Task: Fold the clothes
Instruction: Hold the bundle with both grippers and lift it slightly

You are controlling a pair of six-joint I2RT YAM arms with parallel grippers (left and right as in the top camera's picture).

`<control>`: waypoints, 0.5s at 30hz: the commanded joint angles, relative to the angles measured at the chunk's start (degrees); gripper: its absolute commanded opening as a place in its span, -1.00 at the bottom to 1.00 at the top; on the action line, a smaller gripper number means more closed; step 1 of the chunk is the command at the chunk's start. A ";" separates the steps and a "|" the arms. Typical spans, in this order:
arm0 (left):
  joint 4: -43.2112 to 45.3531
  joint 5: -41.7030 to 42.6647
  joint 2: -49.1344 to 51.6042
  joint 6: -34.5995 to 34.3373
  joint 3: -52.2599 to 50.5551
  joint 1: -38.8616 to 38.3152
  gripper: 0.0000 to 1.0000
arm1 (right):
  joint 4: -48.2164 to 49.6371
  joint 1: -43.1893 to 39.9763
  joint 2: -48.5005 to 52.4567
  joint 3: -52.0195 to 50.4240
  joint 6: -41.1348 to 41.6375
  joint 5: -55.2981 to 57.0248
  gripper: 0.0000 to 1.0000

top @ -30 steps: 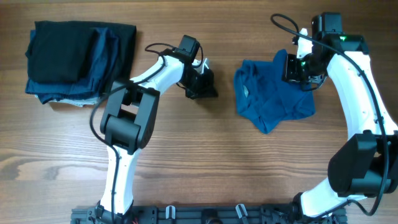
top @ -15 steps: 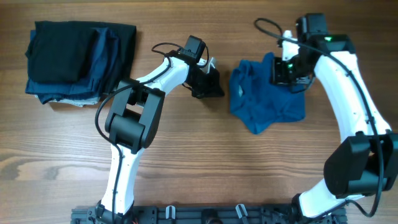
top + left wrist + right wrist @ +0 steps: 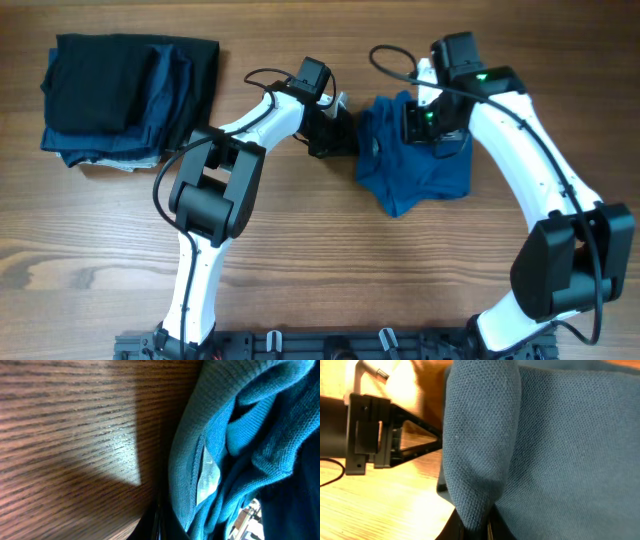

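Wooden table (image 3: 330, 260) with a dark folded pile (image 3: 120, 95) far left. The left arm (image 3: 250, 120) reaches low toward the middle, its left claw (image 3: 338, 135) clenched on nothing at the left edge of the blue shirt (image 3: 420, 170). The right arm (image 3: 530, 170) arches over the shirt, and the right claw (image 3: 425, 125) pinches a fold of it

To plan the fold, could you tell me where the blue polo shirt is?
Overhead, the blue polo shirt lies bunched right of centre, pinched by the right claw, beside the left claw.
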 commanded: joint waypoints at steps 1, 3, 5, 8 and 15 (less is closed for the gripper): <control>-0.90 -7.04 4.81 -0.55 -1.42 -1.03 -0.92 | 2.73 2.67 2.49 -2.10 3.13 -1.18 -0.91; -1.11 -7.04 4.81 -0.52 -1.42 -1.03 -0.92 | 4.00 3.39 3.98 -2.16 3.50 -1.18 -0.92; -1.40 -7.04 4.81 -0.52 -1.42 -1.03 -0.92 | 4.94 3.61 5.27 -2.16 4.33 -1.18 -0.91; -1.79 -7.04 4.81 -0.50 -1.42 -1.03 -0.92 | 5.99 3.61 6.80 -2.16 4.35 -1.18 -0.91; -1.95 -7.08 4.79 -0.48 -1.42 -1.03 -0.92 | 9.05 3.65 9.88 -2.16 5.33 -2.93 -0.92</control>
